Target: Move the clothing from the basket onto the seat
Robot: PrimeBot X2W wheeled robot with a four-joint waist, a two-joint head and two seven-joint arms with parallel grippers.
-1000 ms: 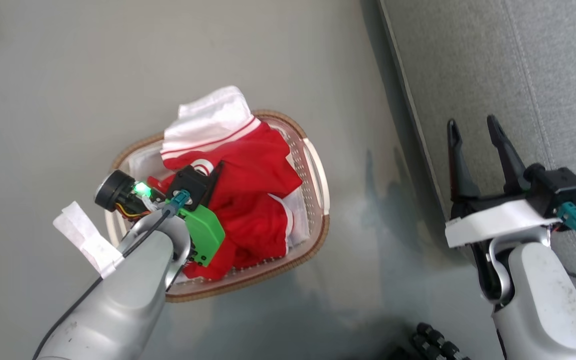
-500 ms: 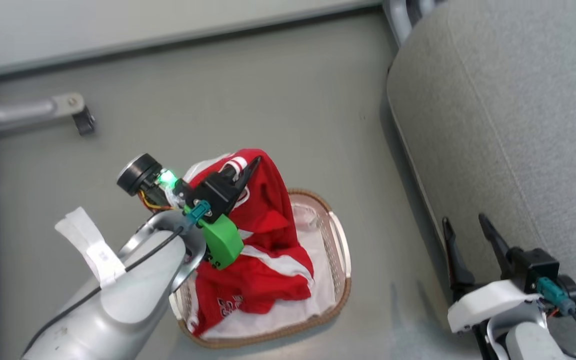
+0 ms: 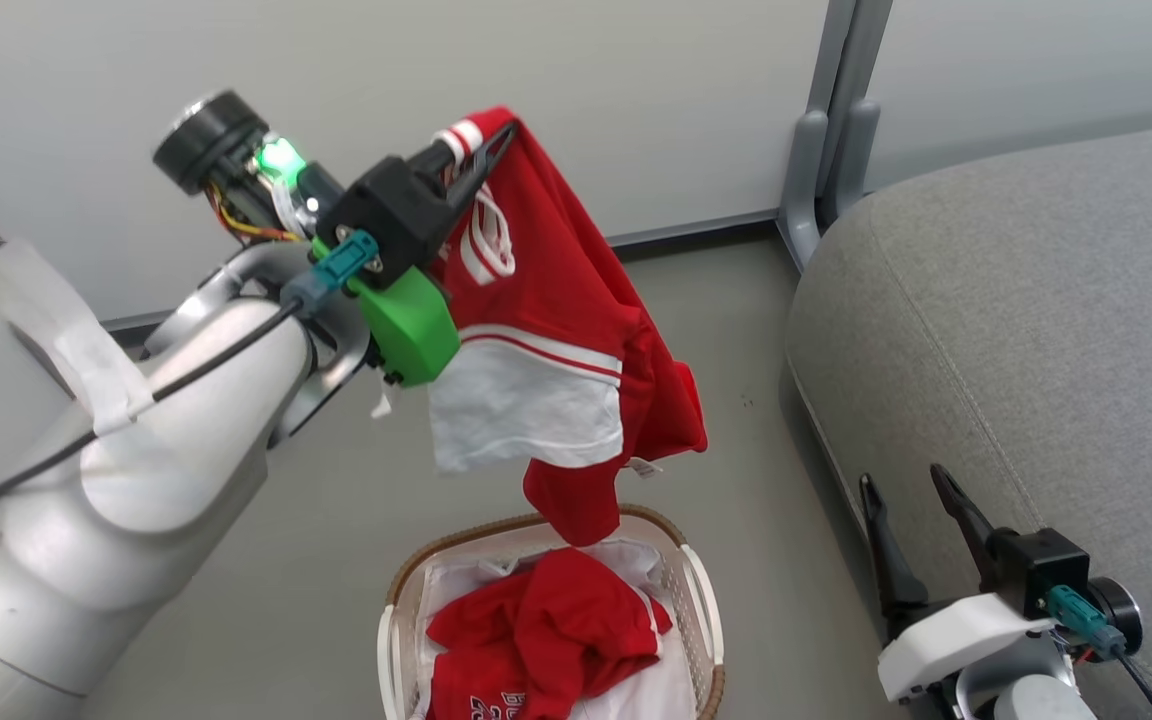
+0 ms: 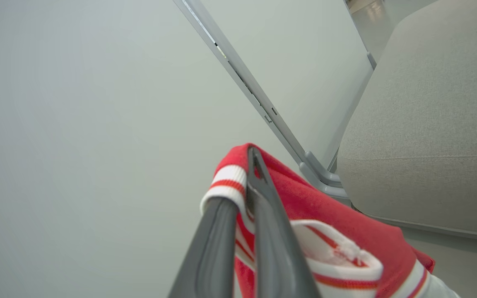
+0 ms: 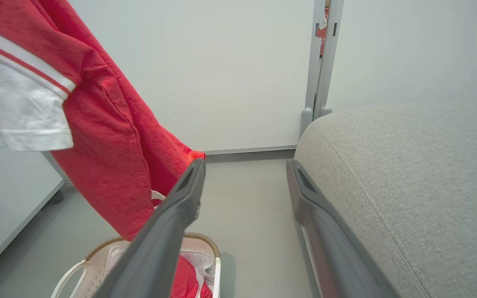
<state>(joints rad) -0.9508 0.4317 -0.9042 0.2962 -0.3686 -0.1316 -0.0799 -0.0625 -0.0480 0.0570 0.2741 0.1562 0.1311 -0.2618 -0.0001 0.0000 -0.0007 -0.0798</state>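
My left gripper (image 3: 484, 150), raised high, is clamped on the striped cuff of a red jersey (image 3: 556, 300), which hangs above the laundry basket (image 3: 704, 610); its lowest fold may brush the rim. Another red garment (image 3: 546, 630) lies inside. My right gripper (image 3: 904, 480) stands open, empty, beside the sofa seat (image 3: 1016, 330).

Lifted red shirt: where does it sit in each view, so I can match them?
Head view: lifted red shirt hangs upper centre from the left hand, above the basket.
Left wrist view: shirt bottom centre, pinched between the fingers.
Right wrist view: shirt upper left.
Shared landmark: grey seat, right side everywhere.
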